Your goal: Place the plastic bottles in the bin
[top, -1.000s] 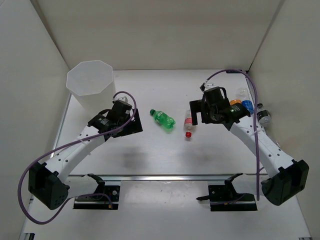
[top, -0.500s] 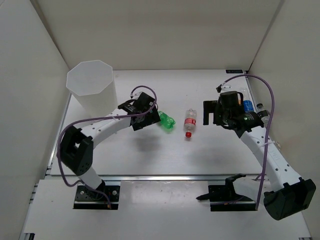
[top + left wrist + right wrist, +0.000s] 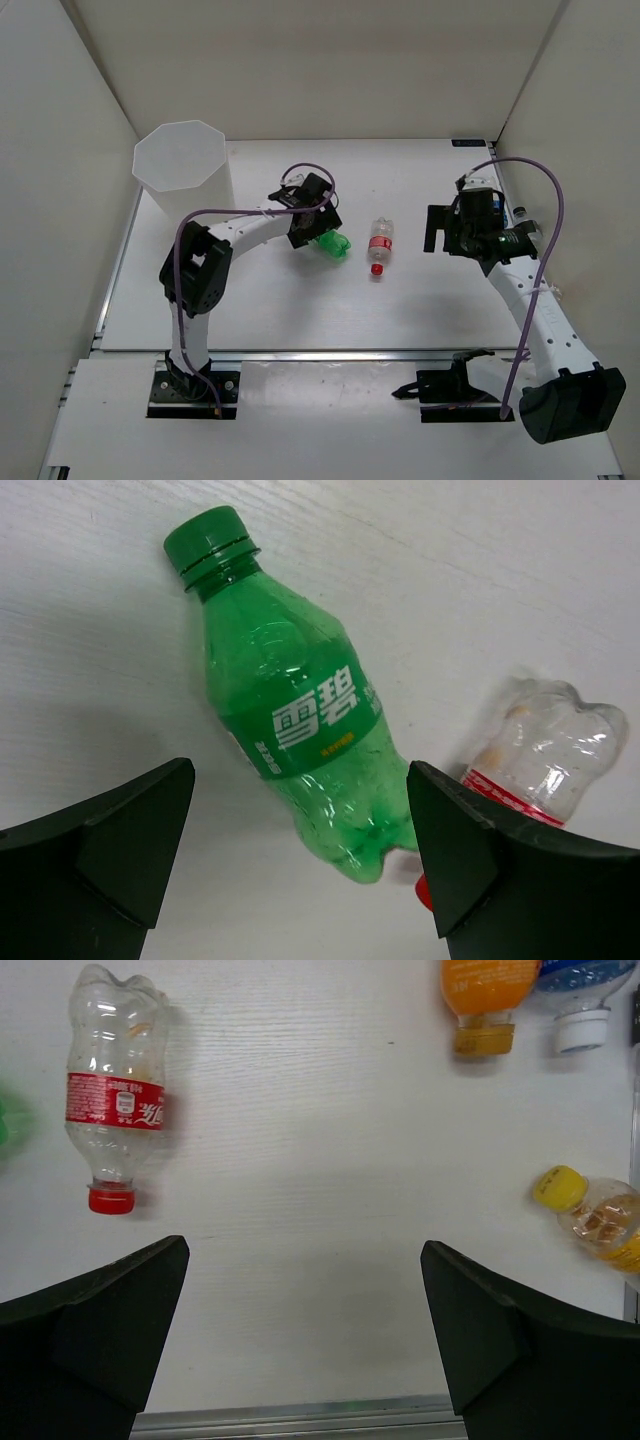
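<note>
Left wrist view: my left gripper (image 3: 298, 780) has its jaws spread wide and empty, framing the green bottle (image 3: 290, 720) lying at centre. My right gripper (image 3: 305, 1250) is equally wide and empty over bare table, the red-label bottle (image 3: 115, 1080) lying upper left. The bin (image 3: 185, 160) stands upper left in the top view

Leaving bare table (image 3: 500, 580) along both flanks of the green bottle (image 3: 300, 720); being crowded near its base by the red-capped bottle (image 3: 545, 755); lying well apart from the bin (image 3: 200, 200).
</note>
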Robot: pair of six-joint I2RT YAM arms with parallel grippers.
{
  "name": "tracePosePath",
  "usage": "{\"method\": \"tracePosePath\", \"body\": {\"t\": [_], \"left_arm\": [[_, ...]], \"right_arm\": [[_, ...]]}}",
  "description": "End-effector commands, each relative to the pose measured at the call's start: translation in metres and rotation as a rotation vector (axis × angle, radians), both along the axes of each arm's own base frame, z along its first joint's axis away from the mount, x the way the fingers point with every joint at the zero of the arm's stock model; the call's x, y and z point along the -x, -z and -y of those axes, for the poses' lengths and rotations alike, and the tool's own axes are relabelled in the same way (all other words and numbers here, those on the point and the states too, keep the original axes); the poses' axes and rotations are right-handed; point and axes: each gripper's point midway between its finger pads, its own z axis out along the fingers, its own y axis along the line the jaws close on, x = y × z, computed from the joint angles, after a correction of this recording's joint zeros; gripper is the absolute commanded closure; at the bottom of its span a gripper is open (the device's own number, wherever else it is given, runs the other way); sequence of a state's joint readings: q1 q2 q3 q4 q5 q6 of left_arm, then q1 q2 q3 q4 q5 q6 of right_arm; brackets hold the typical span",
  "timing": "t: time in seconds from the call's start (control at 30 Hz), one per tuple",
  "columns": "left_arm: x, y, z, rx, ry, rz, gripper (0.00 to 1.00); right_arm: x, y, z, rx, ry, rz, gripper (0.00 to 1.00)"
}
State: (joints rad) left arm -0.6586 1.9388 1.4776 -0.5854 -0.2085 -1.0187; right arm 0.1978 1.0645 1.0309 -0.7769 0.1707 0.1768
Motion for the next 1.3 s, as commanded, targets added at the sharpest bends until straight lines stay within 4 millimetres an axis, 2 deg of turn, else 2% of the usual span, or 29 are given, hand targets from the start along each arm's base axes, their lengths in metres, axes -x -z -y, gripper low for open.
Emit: {"method": "tracePosePath", "body": {"t": [0.0, 0.03, 0.1, 0.2, 0.23, 0.27, 0.33, 0.37, 0.4, 0.47, 0.53, 0.6, 0.67, 0.7, 0.73, 0.77, 0.8, 0.83, 0.87, 0.9, 0.93, 0.97, 1.0, 1.03, 1.1, 1.13, 1.2, 1.23, 1.27], "left_arm": [[0.001, 0.008, 0.004, 0.021, -0.013, -0.026, 0.02], [0.004, 0.015, 0.004, 0.011, -0.001, -0.040, 0.01], [0.003, 0.025, 0.005, 0.006, -0.003, -0.042, 0.01], [-0.003, 0.036, 0.014, -0.022, 0.021, -0.043, 0.01], [-0.010, 0.032, 0.016, -0.015, 0.021, -0.027, 0.06], [-0.011, 0.040, 0.011, -0.033, 0.018, -0.045, 0.09], [-0.014, 0.038, 0.016, -0.019, 0.029, -0.051, 0.32], [-0.014, 0.035, 0.017, -0.013, 0.031, -0.044, 0.38], [-0.015, 0.035, 0.014, -0.020, 0.030, -0.027, 0.49], [-0.009, 0.033, 0.013, -0.018, 0.044, -0.025, 0.63], [-0.009, 0.014, 0.016, 0.002, 0.083, 0.004, 0.70], [-0.006, -0.022, 0.020, -0.012, 0.172, 0.078, 0.71], [-0.007, -0.074, 0.024, -0.037, 0.234, 0.189, 0.73], [-0.003, -0.098, 0.022, -0.054, 0.272, 0.241, 0.73], [-0.003, -0.137, 0.018, -0.066, 0.299, 0.317, 0.73], [-0.001, -0.159, 0.013, -0.094, 0.305, 0.359, 0.71], [0.000, -0.186, 0.004, -0.111, 0.312, 0.416, 0.72], [0.002, -0.220, -0.010, -0.125, 0.296, 0.480, 0.71], [0.002, -0.246, -0.028, -0.141, 0.276, 0.532, 0.69], [-0.003, -0.257, -0.048, -0.164, 0.230, 0.553, 0.69], [0.000, -0.278, -0.064, -0.172, 0.202, 0.605, 0.69], [-0.003, -0.294, -0.093, -0.207, 0.143, 0.657, 0.68], [-0.009, -0.295, -0.112, -0.221, 0.091, 0.674, 0.67], [-0.004, -0.311, -0.127, -0.214, 0.080, 0.720, 0.67], [-0.019, -0.319, -0.154, -0.185, 0.073, 0.799, 0.66], [-0.025, -0.328, -0.178, -0.229, 0.014, 0.828, 0.66], [-0.033, -0.337, -0.206, -0.320, -0.071, 0.849, 0.66], [-0.040, -0.336, -0.226, -0.378, -0.157, 0.851, 0.67], [-0.041, -0.334, -0.236, -0.404, -0.193, 0.856, 0.67]], "right_arm": [[-0.001, -0.003, 0.017, 0.016, 0.054, 0.019, 0.01], [0.003, 0.003, 0.023, 0.028, 0.067, 0.001, 0.01], [0.001, -0.002, 0.031, 0.026, 0.094, 0.023, 0.01], [0.006, 0.003, 0.032, 0.001, 0.103, 0.011, 0.01], [0.010, 0.008, 0.031, 0.002, 0.100, 0.001, 0.01], [0.011, 0.008, 0.031, 0.006, 0.102, 0.004, 0.01], [0.016, 0.008, 0.031, 0.005, 0.117, 0.010, 0.00], [0.019, 0.012, 0.031, 0.005, 0.121, -0.003, 0.01], [0.021, 0.011, 0.034, 0.009, 0.133, 0.010, 0.01], [0.027, 0.015, 0.036, -0.012, 0.138, 0.009, 0.01], [0.026, 0.011, 0.036, -0.042, 0.145, 0.037, 0.00], [0.025, 0.012, 0.035, -0.057, 0.136, 0.045, 0.01], [0.024, 0.016, 0.030, -0.065, 0.115, 0.037, 0.01], [0.022, 0.015, 0.025, -0.068, 0.099, 0.044, 0.01], [0.021, 0.017, 0.025, -0.059, 0.102, 0.044, 0.01], [0.019, 0.018, 0.020, -0.054, 0.089, 0.047, 0.01], [0.016, 0.014, 0.016, -0.051, 0.076, 0.063, 0.01], [0.015, 0.017, 0.015, -0.036, 0.066, 0.052, 0.01], [0.016, 0.024, 0.017, -0.017, 0.068, 0.031, 0.01], [0.013, 0.021, 0.018, -0.018, 0.068, 0.043, 0.01], [0.012, 0.022, 0.018, -0.024, 0.071, 0.040, 0.00], [0.013, 0.027, 0.020, -0.018, 0.057, 0.022, 0.01], [0.012, 0.030, 0.021, -0.025, 0.055, 0.023, 0.01], [0.011, 0.032, 0.027, -0.021, 0.067, 0.026, 0.00], [0.012, 0.040, 0.028, -0.029, 0.024, 0.021, 0.01], [0.012, 0.042, 0.031, -0.021, 0.001, 0.029, 0.01], [0.011, 0.046, 0.041, 0.007, 0.027, 0.034, 0.01], [0.013, 0.044, 0.048, 0.019, 0.052, 0.041, 0.01], [0.012, 0.043, 0.057, 0.029, 0.084, 0.047, 0.01]]}}
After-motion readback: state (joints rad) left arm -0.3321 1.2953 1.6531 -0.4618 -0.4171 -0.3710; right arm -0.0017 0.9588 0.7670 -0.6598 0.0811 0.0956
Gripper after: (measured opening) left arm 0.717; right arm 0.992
